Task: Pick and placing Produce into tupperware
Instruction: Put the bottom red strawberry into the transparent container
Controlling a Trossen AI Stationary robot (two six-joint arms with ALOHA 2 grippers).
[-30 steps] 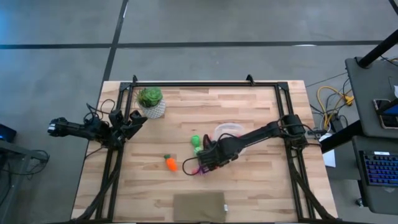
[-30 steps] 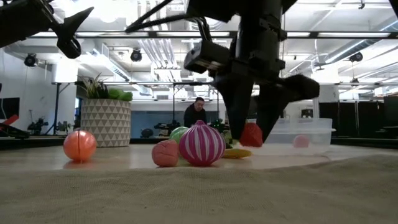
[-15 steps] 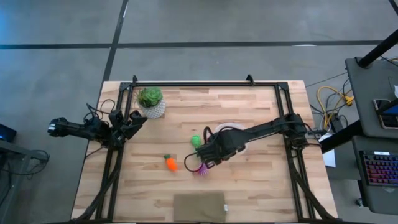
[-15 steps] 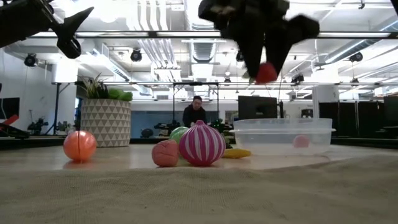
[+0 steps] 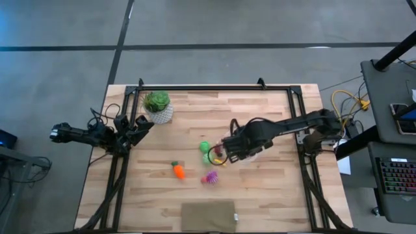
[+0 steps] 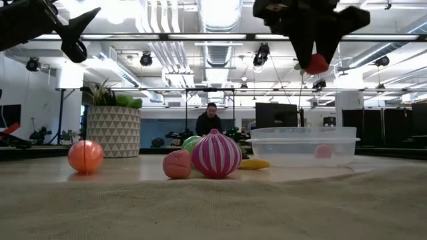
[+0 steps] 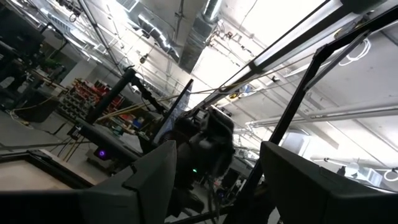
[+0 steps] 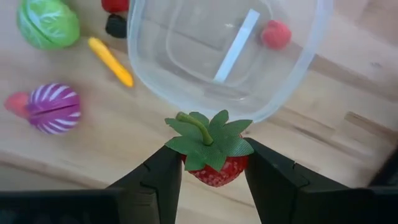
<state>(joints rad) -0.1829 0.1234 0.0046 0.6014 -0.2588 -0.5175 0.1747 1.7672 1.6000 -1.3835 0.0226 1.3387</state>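
The right gripper (image 8: 214, 171) grips a strawberry (image 8: 213, 152), raised above the near rim of the clear tub (image 8: 224, 53), which holds one small red piece (image 8: 275, 33). The left gripper (image 5: 140, 125) waits, fingers apart and empty, at the worktop's (image 5: 260, 188) left edge.

From above, the right arm reaches in from the right edge of the wooden surface (image 5: 260, 188), its right gripper (image 5: 224, 153) near the middle, just beside a green ball (image 5: 205, 146) and over the near edge of the tupperware (image 5: 255, 151), which its wrist mostly covers. An orange carrot (image 5: 177, 171) and a magenta bunch (image 5: 209, 177) lie apart on the bare wood, nearer the front edge, where a tan cloth (image 5: 208, 216) also lies. The left gripper (image 5: 144, 123) waits at the left edge, close to a leafy plant in a white pot (image 5: 158, 108).
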